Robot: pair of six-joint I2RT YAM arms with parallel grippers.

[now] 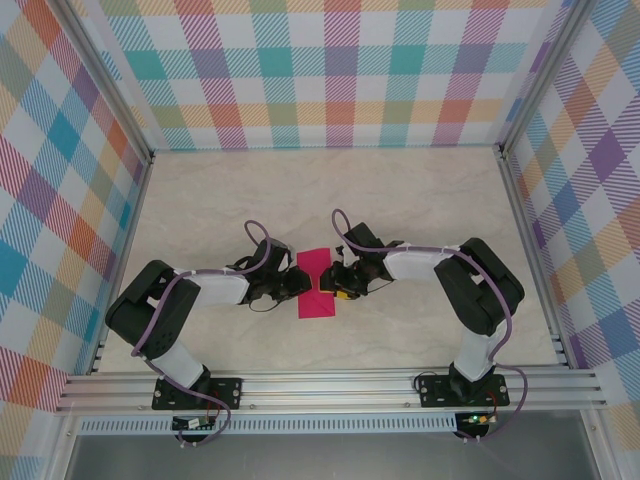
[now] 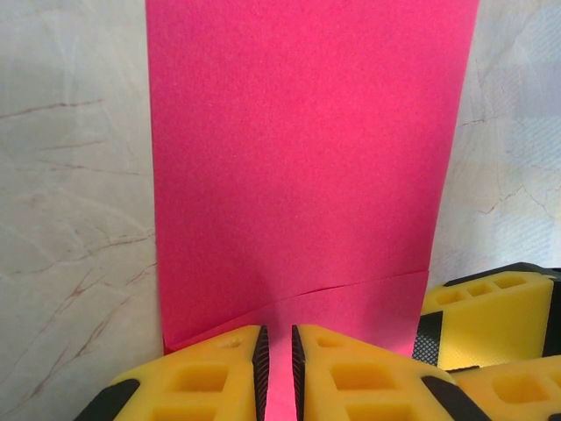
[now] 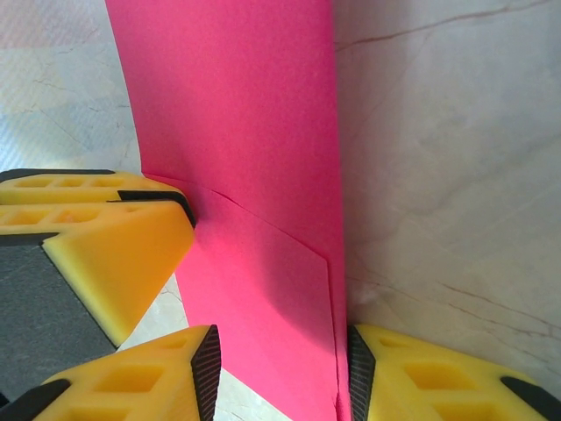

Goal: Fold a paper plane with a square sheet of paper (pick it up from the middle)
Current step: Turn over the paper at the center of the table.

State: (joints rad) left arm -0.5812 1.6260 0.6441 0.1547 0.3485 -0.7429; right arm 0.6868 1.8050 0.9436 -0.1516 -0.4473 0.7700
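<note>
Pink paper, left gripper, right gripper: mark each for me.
pink paper [image 1: 318,300], top view, near half of the folded strip, bare between the grippers.
left gripper [image 2: 278,346], left wrist view, slit between its yellow fingertips, over the paper.
right gripper [image 3: 280,351], right wrist view, gap between its fingertips, over the paper.

The thin square sheet of magenta-pink paper [image 2: 307,158] is matt, with a fine fibrous grain and one sharp crease line. Under it the pale marble-patterned worktop [image 2: 70,219] looks smooth, with a faint sheen and brown veins. The left gripper [image 2: 279,346] has jaws of yellow moulded plastic, dull and slightly grainy, lined inside with black ribbed pads [image 2: 260,360]. The silver frame rails [image 1: 330,385] are brushed metal. The pastel checked walls [image 1: 340,70] look matt, cloth or print unclear.
</note>
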